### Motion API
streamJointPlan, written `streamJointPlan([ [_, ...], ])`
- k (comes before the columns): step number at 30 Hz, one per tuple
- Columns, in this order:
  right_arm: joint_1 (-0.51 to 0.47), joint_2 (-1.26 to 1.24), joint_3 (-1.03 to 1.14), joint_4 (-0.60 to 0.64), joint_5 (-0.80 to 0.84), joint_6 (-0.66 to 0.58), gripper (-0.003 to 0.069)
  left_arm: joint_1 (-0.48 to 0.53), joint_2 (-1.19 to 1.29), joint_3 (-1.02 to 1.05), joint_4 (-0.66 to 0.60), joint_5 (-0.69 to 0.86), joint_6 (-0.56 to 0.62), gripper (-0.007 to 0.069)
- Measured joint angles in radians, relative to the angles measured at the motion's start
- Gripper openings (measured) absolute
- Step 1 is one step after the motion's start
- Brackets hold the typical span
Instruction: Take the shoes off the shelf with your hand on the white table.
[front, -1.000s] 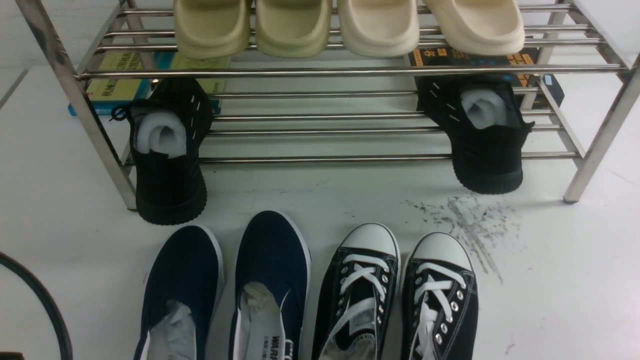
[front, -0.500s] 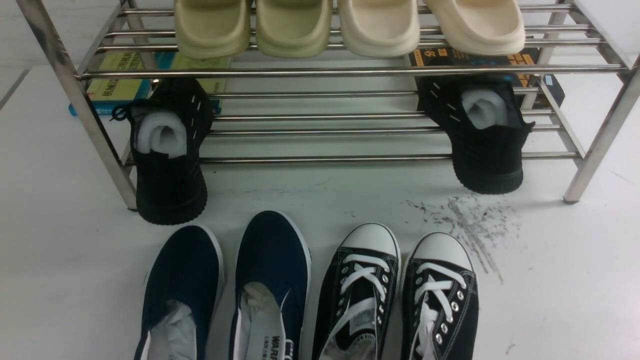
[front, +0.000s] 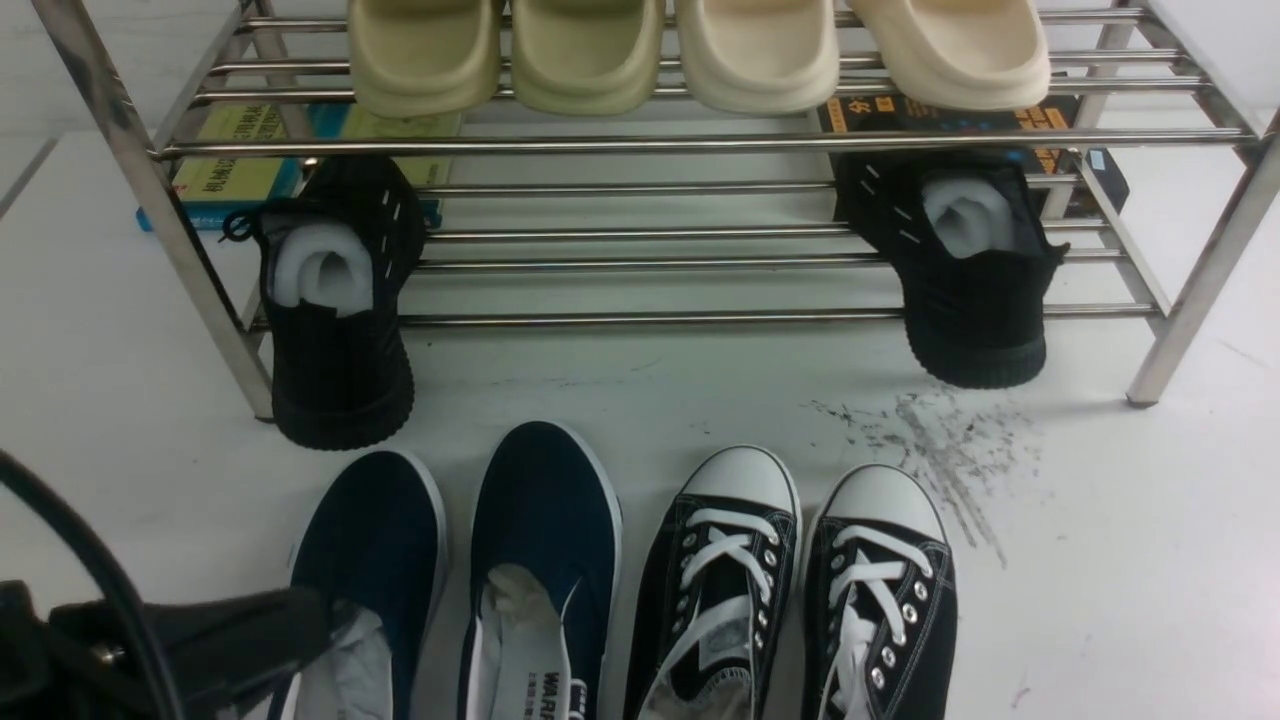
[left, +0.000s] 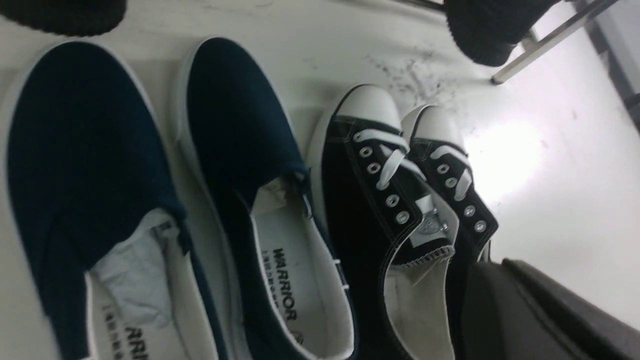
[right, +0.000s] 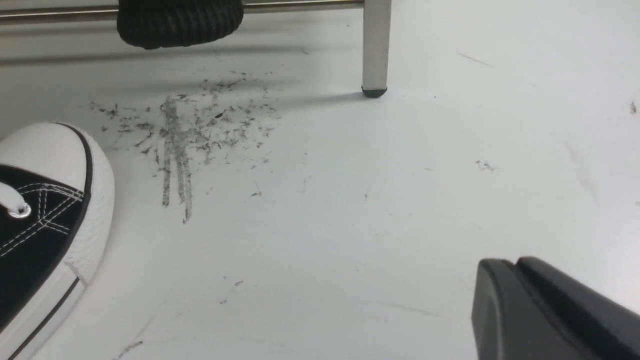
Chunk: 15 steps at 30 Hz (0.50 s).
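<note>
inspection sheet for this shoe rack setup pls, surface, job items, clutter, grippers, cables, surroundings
surface: white table, glossy, dark scuff patch near the shelf's right leg.
job's things: navy slip-ons side by side on the table, off the shelf.
clutter: black lace-up sneakers beside them; black knit sneakers on the lower tier; cream slippers on top; books behind.
grippers: left gripper shut, well above the front of the left slip-on's opening; right gripper shut, empty, low over bare table.
cables: black cable arcs over the left arm.
surroundings: nothing seen.

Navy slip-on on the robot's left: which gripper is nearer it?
Left. The left gripper is well above the front of the navy slip-on's opening; the right gripper is beyond the lace-up sneakers.
</note>
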Motion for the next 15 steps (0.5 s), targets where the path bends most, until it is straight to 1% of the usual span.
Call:
streamJointPlan([
  [2,0.000,0.000,0.000,0.000,0.000,0.001,0.0050,0.000,0.000,0.028,0.000,-0.043,0.000,0.0001],
  [4,0.000,0.000,0.000,0.000,0.000,0.001,0.0055,0.000,0.000,0.045,0.006,-0.053,0.000,0.0001],
  [7,0.000,0.000,0.000,0.000,0.000,0.001,0.0057,0.000,0.000,0.053,0.029,-0.049,0.000,0.0004],
  [10,0.000,0.000,0.000,0.000,0.000,0.001,0.0061,0.000,0.000,0.054,0.088,-0.022,0.000,0.0007],
  [15,0.000,0.000,0.000,0.000,0.000,0.001,0.0067,0.000,0.000,0.055,0.117,-0.016,0.000,0.0011],
])
